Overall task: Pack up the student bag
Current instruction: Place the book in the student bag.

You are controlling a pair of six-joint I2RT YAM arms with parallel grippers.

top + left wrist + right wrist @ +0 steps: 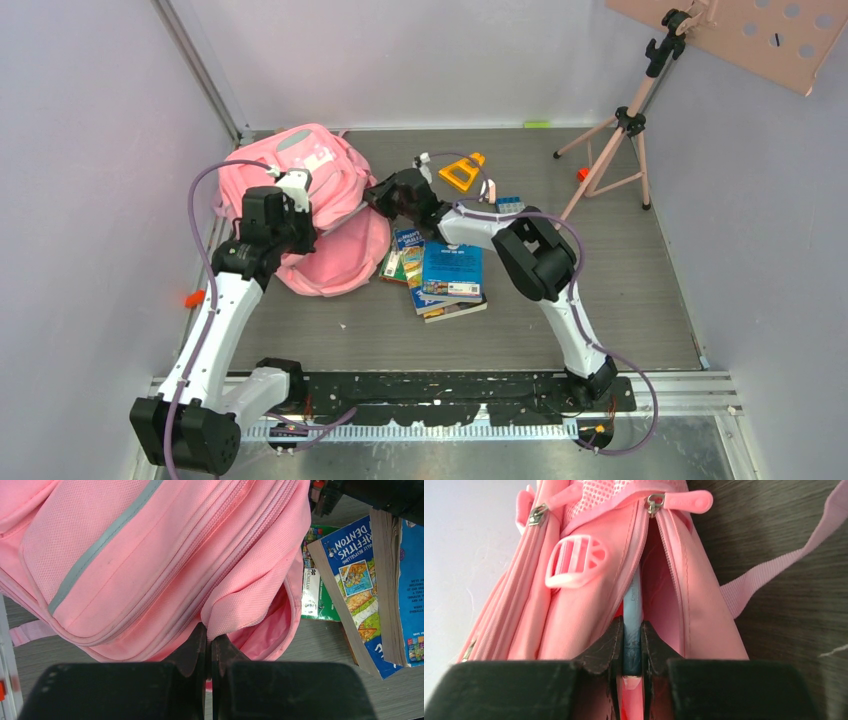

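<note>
Right gripper [632, 647] clamped narrow on a blue stick [632, 605], slim and smooth, small print on it too blurred to read; pen or ruler, cannot tell. Far end of it swallowed by the open zip slot of the bag [589, 605] straight ahead of the fingertips, near end hidden between the black fingers. Just beyond, a pink rubbery zip pull [684, 501] at the top of the slot, a round ribbed plastic badge [574, 560] to the left, a woven strap [784, 565] trailing off right over the dark wood-grain table [804, 645]

Left gripper [210, 652] pinched tight on a fold of the bag's pink cloth, at the edge of a gaping pocket directly above the tips; anything besides cloth between the fingers not visible. Coarse woven fabric, parallel zip seams, a grey stripe [100, 545] running up to the right. Right of the fingers, paperback books [350, 580] lying flat in a stack, cut off by the frame edge

From overhead, both sets of fingertips lost against the soft, slumped bag, hidden under the wrists. Farther right, a yellow thing [462, 175] of unclear kind, then a pink tripod stand [620, 140], top cropped
</note>
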